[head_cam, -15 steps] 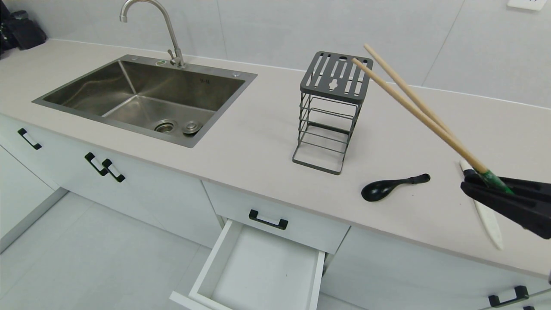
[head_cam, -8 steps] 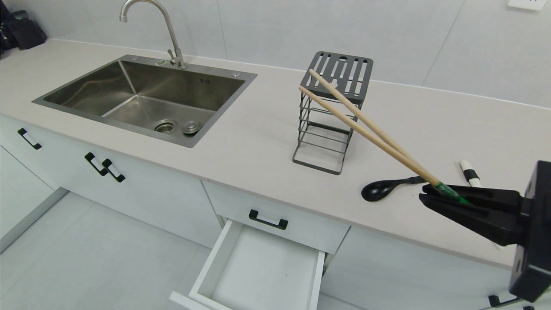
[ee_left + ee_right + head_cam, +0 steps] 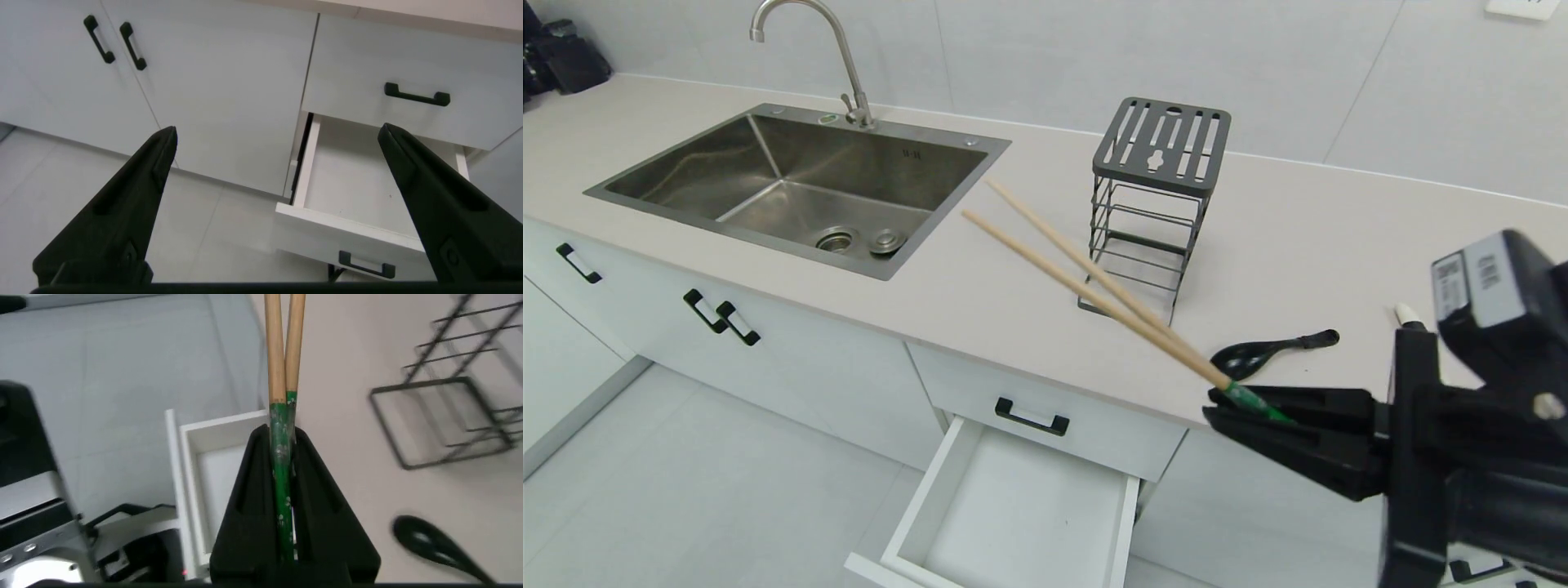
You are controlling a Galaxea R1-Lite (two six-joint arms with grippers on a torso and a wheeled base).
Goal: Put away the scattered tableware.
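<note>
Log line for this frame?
right gripper: shut on chopsticks | left gripper: open | black spoon: on counter | drawer: open

Tan wooden chopsticks point(image 3: 1045, 265) with green speckled ends in the black right gripper point(image 3: 1217, 407), glossy black spoon point(image 3: 1262, 353) just beside its fingertips, dark grey wire rack point(image 3: 1156, 204) beyond, pale beige counter point(image 3: 980, 302), white drawer point(image 3: 1013, 523) below.

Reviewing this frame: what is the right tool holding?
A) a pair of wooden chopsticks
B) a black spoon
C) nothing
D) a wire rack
A: the right tool is shut on the green ends of the chopsticks, while the black spoon lies on the counter.
</note>
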